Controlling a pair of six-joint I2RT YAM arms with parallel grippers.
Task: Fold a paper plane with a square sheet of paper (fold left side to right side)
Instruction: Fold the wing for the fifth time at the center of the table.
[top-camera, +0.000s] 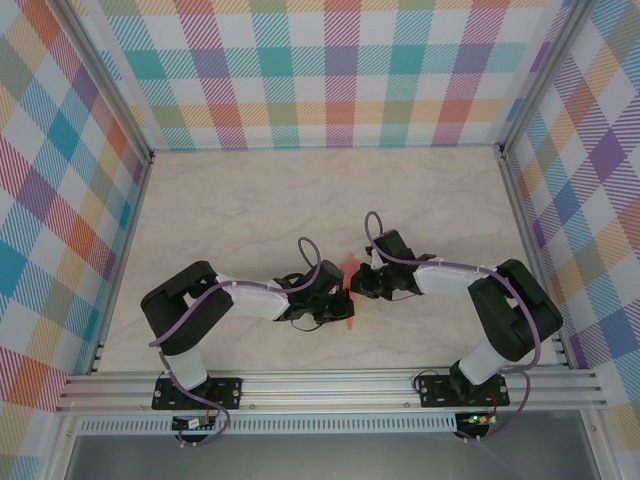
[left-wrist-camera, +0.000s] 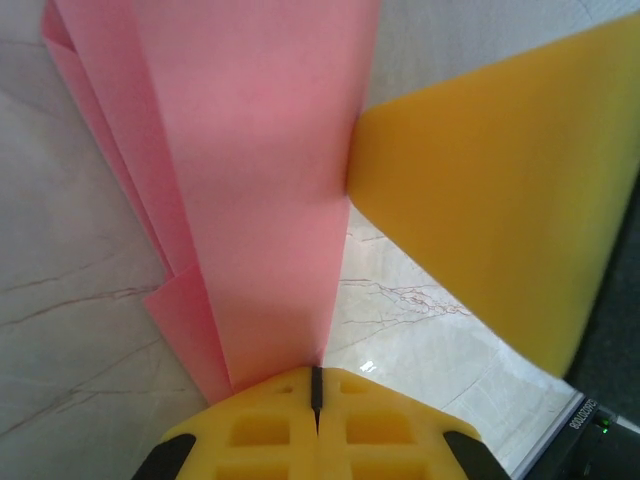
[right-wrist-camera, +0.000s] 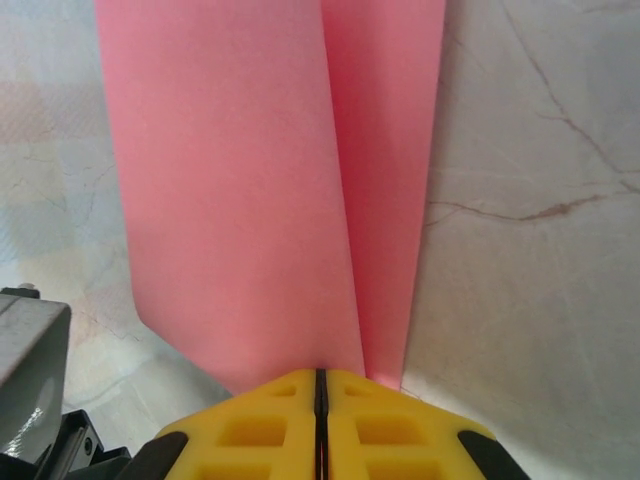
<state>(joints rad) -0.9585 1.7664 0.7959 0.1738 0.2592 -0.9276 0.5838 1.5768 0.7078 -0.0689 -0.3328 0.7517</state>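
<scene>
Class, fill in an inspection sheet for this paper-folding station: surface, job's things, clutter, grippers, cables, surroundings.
Surface: pale marbled table, no marks seen.
Job's things: pink paper, folded in layers, held between the two grippers.
Clutter: nothing seen.
Grippers: left gripper and right gripper both shut on the paper's edge.
Cables: purple cables looped along both arms.
Surroundings: checked walls; metal rail at the near edge.
</scene>
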